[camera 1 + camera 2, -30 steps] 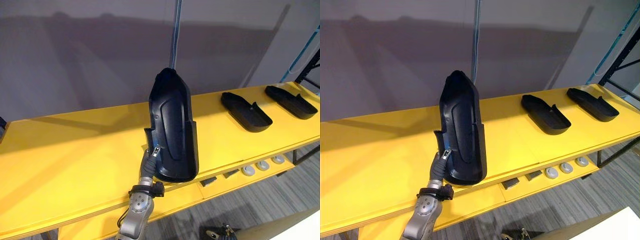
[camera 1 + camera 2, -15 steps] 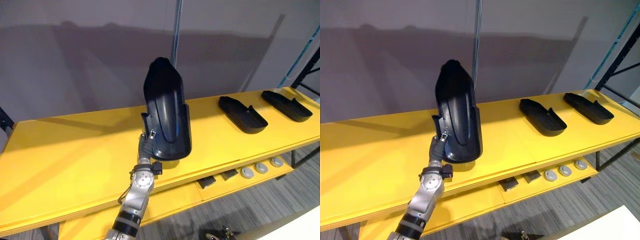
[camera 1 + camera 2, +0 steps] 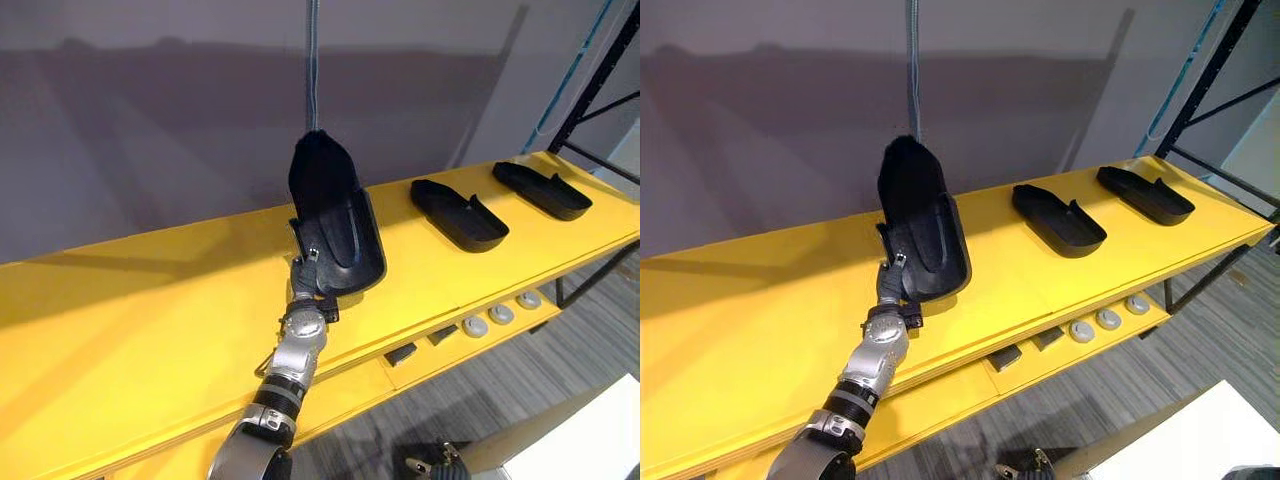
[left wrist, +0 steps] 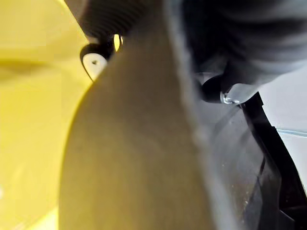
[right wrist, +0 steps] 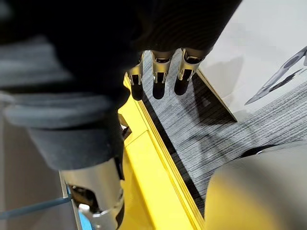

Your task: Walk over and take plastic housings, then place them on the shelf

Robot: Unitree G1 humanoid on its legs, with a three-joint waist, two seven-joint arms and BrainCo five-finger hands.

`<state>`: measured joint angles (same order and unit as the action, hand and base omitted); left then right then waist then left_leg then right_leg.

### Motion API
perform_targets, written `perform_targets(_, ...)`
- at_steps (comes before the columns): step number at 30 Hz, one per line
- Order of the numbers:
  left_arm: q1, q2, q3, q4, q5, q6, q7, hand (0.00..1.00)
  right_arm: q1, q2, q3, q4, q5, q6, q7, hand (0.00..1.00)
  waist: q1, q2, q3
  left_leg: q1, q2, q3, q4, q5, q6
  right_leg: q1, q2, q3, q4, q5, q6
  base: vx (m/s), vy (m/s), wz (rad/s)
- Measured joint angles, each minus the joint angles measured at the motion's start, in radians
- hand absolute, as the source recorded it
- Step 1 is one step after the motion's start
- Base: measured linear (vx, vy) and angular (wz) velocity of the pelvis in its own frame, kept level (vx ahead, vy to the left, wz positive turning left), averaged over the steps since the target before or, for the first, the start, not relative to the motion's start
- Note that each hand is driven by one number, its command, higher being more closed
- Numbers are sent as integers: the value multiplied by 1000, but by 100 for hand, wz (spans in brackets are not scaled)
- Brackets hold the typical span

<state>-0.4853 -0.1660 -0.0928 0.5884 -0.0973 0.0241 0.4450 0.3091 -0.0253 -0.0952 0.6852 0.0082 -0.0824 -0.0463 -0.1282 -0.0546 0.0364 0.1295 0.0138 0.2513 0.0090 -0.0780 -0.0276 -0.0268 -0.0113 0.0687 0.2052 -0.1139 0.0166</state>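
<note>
housing (image 3: 335, 225) now farther over shelf (image 3: 150, 300), left hand (image 3: 303, 288) gripping.

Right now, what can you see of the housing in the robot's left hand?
The housing is a long, glossy black plastic shell, tapered at the far end, with raised side walls and a ridge down its middle. It hangs tilted over the yellow shelf, far end raised. The left hand grips its near edge; contact with the shelf is unclear.
</note>
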Motion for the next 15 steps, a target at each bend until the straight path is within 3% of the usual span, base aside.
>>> perform_targets(7, -11, -19, 61, 87, -78, 4, -16, 100, -24, -6, -1, 19, 0, 2, 1, 0, -15, 5, -2, 10, 0, 8, -24, 20, -6, -11, 3, 4, 16, 0, -1, -57, 1, -2)
perform_targets(14, -11, -17, 77, 100, -77, -18, -15, 100, -54, -7, -3, 46, -3, 2, 1, 0, -16, 4, 2, 13, 7, -2, -49, 40, -18, -14, 11, -5, 6, 6, -8, -57, -8, 4)
perform_targets(15, -11, -15, 76, 102, -77, -23, -16, 0, -64, -7, -3, 55, -6, 2, 1, 0, -16, 4, 3, 13, 9, -3, -52, 42, -18, -10, 14, -6, -2, 10, -10, -29, -5, 3)
